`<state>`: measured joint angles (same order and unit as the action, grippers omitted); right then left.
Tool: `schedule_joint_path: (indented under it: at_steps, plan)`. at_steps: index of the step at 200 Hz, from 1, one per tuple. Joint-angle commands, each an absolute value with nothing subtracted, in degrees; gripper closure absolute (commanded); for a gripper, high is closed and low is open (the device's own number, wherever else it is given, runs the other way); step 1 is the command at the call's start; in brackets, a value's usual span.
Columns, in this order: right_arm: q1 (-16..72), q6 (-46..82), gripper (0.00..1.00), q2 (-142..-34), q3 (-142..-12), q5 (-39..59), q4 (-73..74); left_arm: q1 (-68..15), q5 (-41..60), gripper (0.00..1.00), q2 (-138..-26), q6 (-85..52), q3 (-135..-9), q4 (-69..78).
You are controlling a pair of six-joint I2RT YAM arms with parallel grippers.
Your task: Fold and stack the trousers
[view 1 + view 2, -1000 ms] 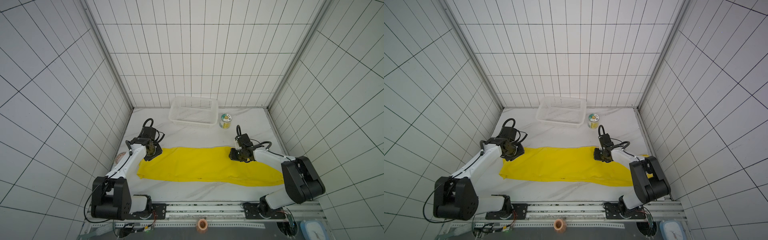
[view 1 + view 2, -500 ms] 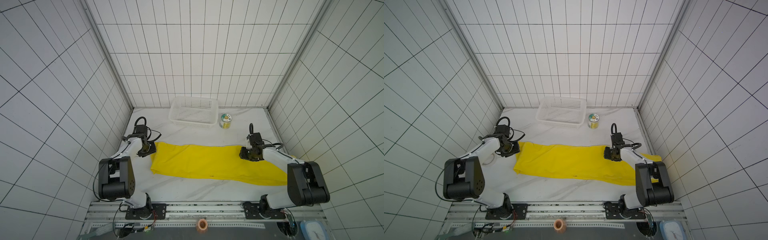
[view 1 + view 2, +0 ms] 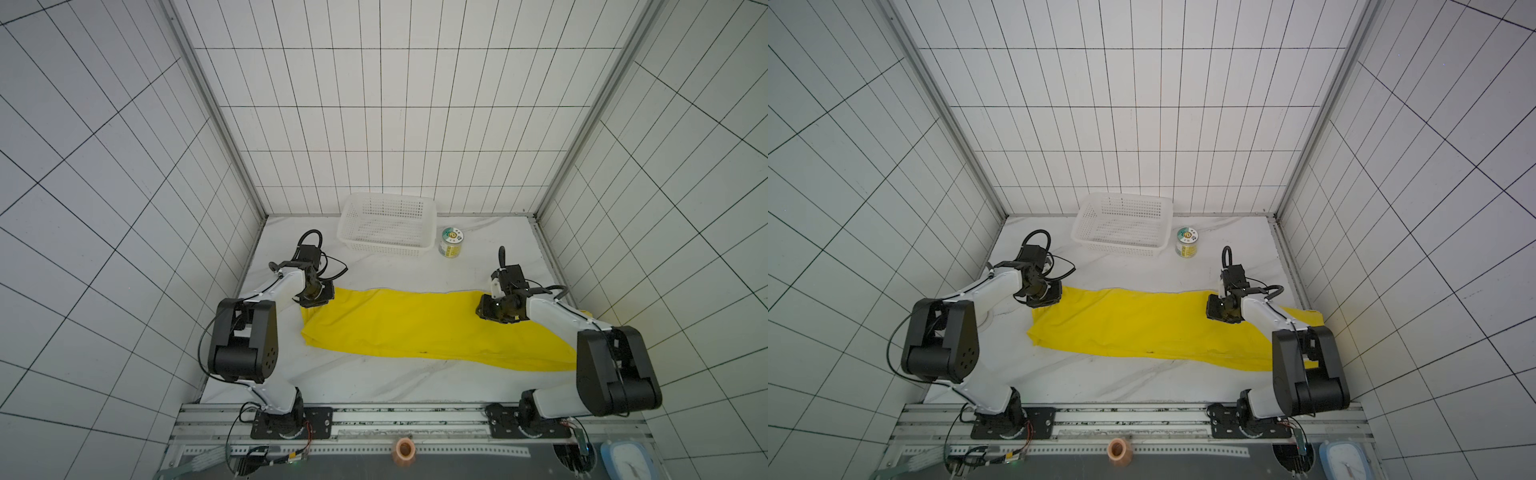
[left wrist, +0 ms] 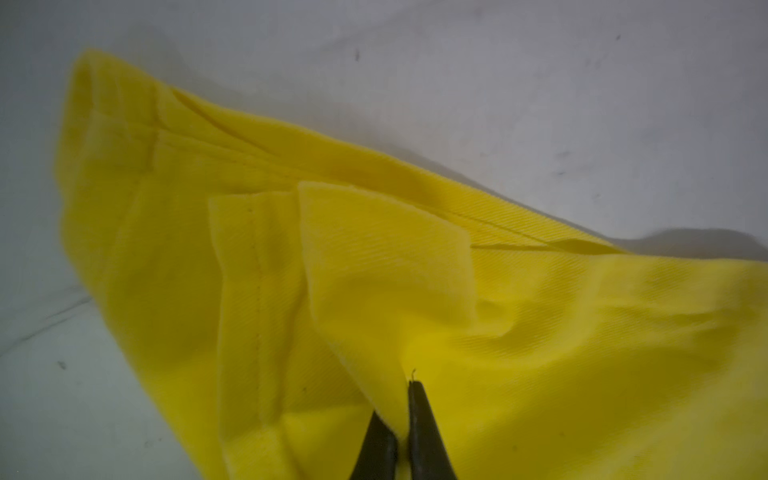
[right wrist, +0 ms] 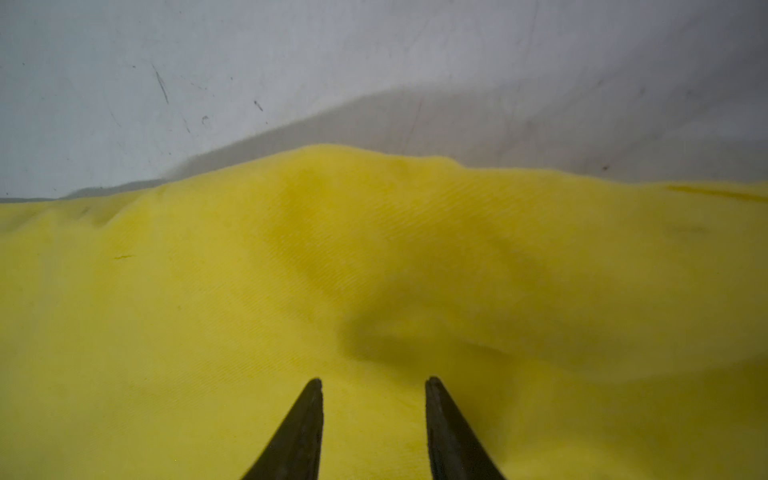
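Spread lengthwise on the counter (image 3: 374,386), in front of the white basket (image 3: 386,249): yellow trousers (image 3: 415,328). Pinched tight on a raised fold at the end left of the basket: left fingers (image 4: 424,424). Parted over flat cloth toward the end right of the basket: right fingers (image 5: 303,432).

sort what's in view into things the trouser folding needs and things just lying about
In the job:
- bright yellow cloth trousers, laid out lengthwise
- left gripper, shut on a fold of them
- right gripper, open, tips at the cloth

Lying about:
- white perforated plastic basket, at the back
- small round tin, beside the basket
- copper-coloured tape roll, at the near edge
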<state>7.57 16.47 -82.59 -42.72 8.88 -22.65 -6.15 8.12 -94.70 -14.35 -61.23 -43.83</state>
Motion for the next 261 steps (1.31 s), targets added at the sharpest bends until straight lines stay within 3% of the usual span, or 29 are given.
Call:
schedule_joint_path:
  at_steps: [1,19,60,77,102,119,145,192,214,261]
  plan:
    - [8.2,16.0,0.59,-82.2,-48.0,9.7,-24.2,-11.4,7.5,0.95,-93.7,-16.3,-64.5,-44.8]
    - [8.2,15.9,0.59,-82.1,-48.0,9.8,-24.1,-16.8,7.0,0.94,-94.4,-18.8,-64.5,-44.9]
    - [8.2,15.3,0.59,-82.0,-48.1,9.9,-23.8,-28.5,5.6,0.8,-100.0,-22.6,-67.6,-45.7]
    - [8.2,15.2,0.59,-81.8,-47.6,9.7,-23.6,-30.7,8.6,0.75,-100.2,-24.3,-68.9,-45.2]
    - [8.1,15.1,0.59,-81.3,-47.2,9.4,-23.5,-30.6,10.1,0.6,-97.4,-23.9,-70.8,-48.7]
    - [8.1,14.9,0.59,-80.9,-47.2,9.3,-23.5,-27.9,6.5,0.53,-94.0,-21.2,-72.4,-53.6]
    - [8.2,14.4,0.59,-81.1,-47.3,10.1,-23.3,-17.4,3.0,0.52,-89.3,-17.8,-70.0,-56.9]
    - [8.3,14.2,0.59,-80.9,-46.9,11.5,-22.7,0.5,4.2,0.52,-87.1,-14.7,-59.1,-49.4]
    - [8.4,14.1,0.59,-80.4,-46.2,11.9,-22.5,2.8,6.0,0.52,-88.7,-14.7,-56.1,-45.7]
    - [8.9,14.2,0.58,-79.4,-45.5,13.1,-22.6,3.6,0.2,0.53,-92.4,-14.1,-52.8,-42.0]
